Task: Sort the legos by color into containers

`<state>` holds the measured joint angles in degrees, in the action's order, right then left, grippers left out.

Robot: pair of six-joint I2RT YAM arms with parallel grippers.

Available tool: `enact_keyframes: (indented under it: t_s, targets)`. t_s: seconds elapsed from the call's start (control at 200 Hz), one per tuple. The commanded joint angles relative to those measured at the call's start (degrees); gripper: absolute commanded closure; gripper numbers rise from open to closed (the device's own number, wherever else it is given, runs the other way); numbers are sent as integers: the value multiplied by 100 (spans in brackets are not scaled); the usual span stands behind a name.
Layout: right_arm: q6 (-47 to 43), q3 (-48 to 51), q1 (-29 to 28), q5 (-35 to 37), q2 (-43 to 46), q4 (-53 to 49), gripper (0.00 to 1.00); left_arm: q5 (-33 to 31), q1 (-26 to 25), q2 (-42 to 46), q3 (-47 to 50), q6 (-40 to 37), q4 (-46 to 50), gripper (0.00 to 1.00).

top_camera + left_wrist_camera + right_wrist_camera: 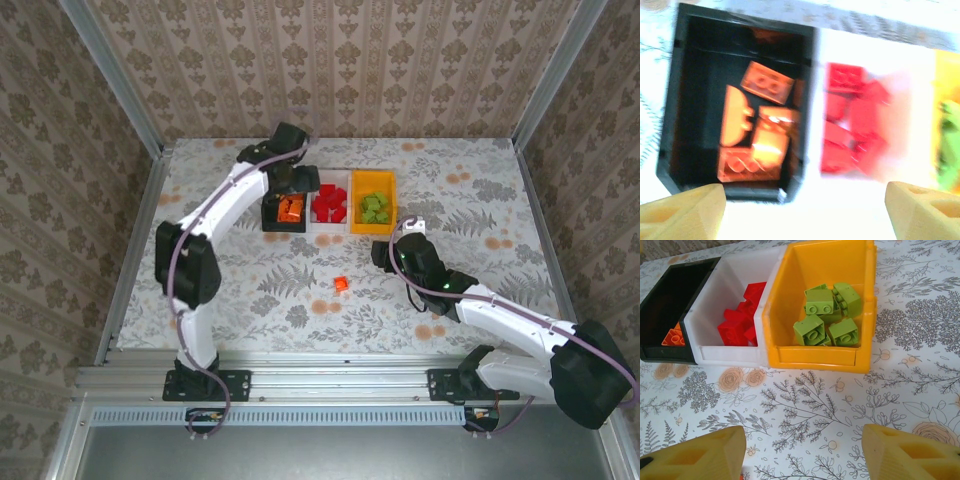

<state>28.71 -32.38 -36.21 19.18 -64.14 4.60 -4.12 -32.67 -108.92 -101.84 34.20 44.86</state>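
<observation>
Overhead, the left gripper [287, 188] hung above the black bin [268, 224] with its jaws spread wide and nothing between them, the orange bricks [767, 82] lying in a loose heap below. The right gripper [802, 450] hovered well above the table [480, 290], just in front of the orange-yellow bin [815, 357], its fingers likewise parted and empty. Red bricks [735, 330] filled the white bin [705, 315] in the middle, and green bricks [820, 302] sat in the orange-yellow one. One loose orange brick [341, 284] lay on the table, well apart from the bins and nearer the right arm. Small, hard and probably very light, such a brick would not give under the fingers but could skid or tip on the smooth patterned cloth. The likely best hold was across two flat opposite side walls, low down, rather than over the studded top.
</observation>
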Motion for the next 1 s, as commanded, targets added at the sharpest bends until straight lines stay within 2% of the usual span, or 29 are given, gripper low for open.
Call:
enact_keyframes:
  t_s: [0.0,0.15,0.395,0.58,0.765,0.995]
  targets:
    - [52,78,8,258,8,104,36,195,-612,459,969,430,-508,14]
    - [228,227,8,818,243,20,35,422,-1468,618,2181,1442,-1129,13]
    - [390,605,34,1436,933,86,32,253,-2470,43,2263,2518,-820,9]
    - [390,645,43,1379,994,145,31,-29,-2655,-186,2445,2938,-953,13]
    - [383,645,43,1283,965,198,31,-150,-2685,-352,2440,2939,-839,23]
    - [381,672,39,1198,922,304,32,-177,-2688,-447,2468,2901,-804,28]
